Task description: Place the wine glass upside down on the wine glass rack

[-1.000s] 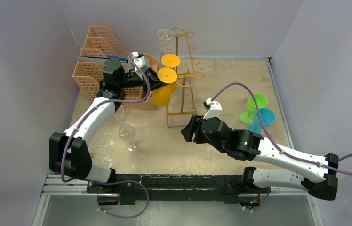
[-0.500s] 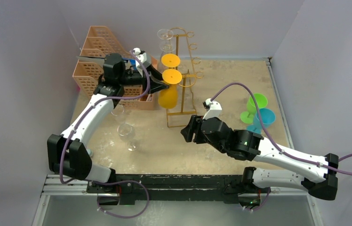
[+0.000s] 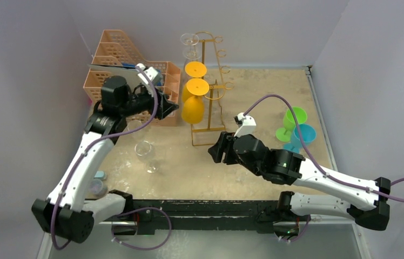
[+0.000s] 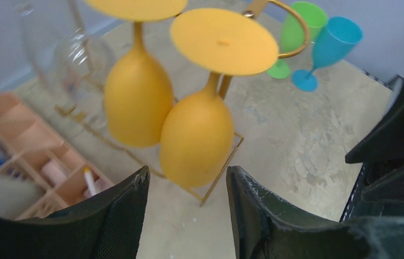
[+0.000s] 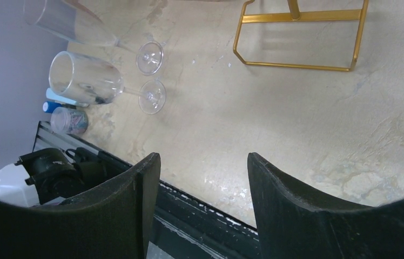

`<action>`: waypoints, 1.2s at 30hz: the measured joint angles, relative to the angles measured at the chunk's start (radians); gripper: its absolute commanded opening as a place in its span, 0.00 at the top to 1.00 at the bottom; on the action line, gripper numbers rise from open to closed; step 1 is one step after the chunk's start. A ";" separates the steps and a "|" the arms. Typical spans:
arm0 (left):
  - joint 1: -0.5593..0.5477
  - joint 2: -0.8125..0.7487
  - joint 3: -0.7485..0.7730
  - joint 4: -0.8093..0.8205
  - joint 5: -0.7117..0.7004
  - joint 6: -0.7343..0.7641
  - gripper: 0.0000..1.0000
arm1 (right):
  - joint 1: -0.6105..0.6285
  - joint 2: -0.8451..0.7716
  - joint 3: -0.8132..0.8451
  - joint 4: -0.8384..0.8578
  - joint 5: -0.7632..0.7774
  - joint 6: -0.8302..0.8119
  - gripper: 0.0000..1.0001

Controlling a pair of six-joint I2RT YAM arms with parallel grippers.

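Saw orange plastic wine glass (image 4: 197, 137) hanging upside down on tall gold wire rack (image 3: 205, 144), foot up at ring hook, beside second orange glass (image 4: 137, 102) hung same way. Found left pincer (image 4: 187, 175) spread apart, gripping nothing, tips near first glass's bowl, not touching. Found right pincer (image 5: 204, 159) likewise spread, empty, hovering over sandy desk (image 5: 324, 140) near rack's base. Noted pair of clear stemmed glasses (image 5: 83, 78) on desk at left, and green goblet (image 3: 295, 117) and blue goblet (image 3: 303, 134) at far right.
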 measured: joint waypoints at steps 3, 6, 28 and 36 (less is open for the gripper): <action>0.000 -0.097 0.010 -0.150 -0.203 -0.074 0.45 | 0.000 -0.007 0.000 -0.003 0.003 0.003 0.37; 0.000 -0.117 0.114 -0.361 -0.361 -0.144 0.45 | 0.000 -0.011 0.000 -0.017 0.013 0.009 0.37; 0.000 -0.156 -0.002 -0.958 -0.497 -0.379 0.71 | -0.001 0.044 0.000 -0.048 0.019 0.040 0.35; -0.001 -0.103 -0.056 -0.896 -0.484 -0.401 0.75 | -0.001 0.046 0.000 -0.047 0.014 0.045 0.35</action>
